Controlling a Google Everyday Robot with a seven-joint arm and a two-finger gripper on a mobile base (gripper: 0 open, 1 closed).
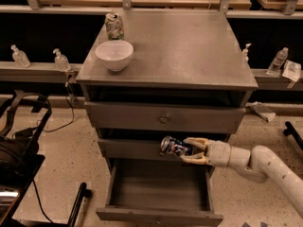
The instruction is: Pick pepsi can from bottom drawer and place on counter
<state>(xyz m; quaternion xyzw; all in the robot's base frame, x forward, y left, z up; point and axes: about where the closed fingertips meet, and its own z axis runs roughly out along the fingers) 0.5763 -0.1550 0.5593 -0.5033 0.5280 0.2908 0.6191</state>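
**Camera view: pepsi can gripped above the open bottom drawer**

Your gripper (185,149) has its two pale fingers (195,141) clamped on the pepsi can (172,146), one above and one below. The can lies on its side, its silver end facing left. That sideways hold suits a can that lay flat in the tray, and I judge it will need turning upright before you set it down.

The can hangs over the back part of the bottom drawer (158,215), level with the front of the middle drawer (132,148) and clear of the tray floor. So the pick looks done and the carry is what remains.

The wrist runs roughly level, pointing left. The white arm (265,163) bends behind it and drops away to the lower right corner, a low reach in from the side.

The counter (189,46) sits well above. A white bowl (114,54) and a pale can (114,26) stand at its left, so aim for the right half.
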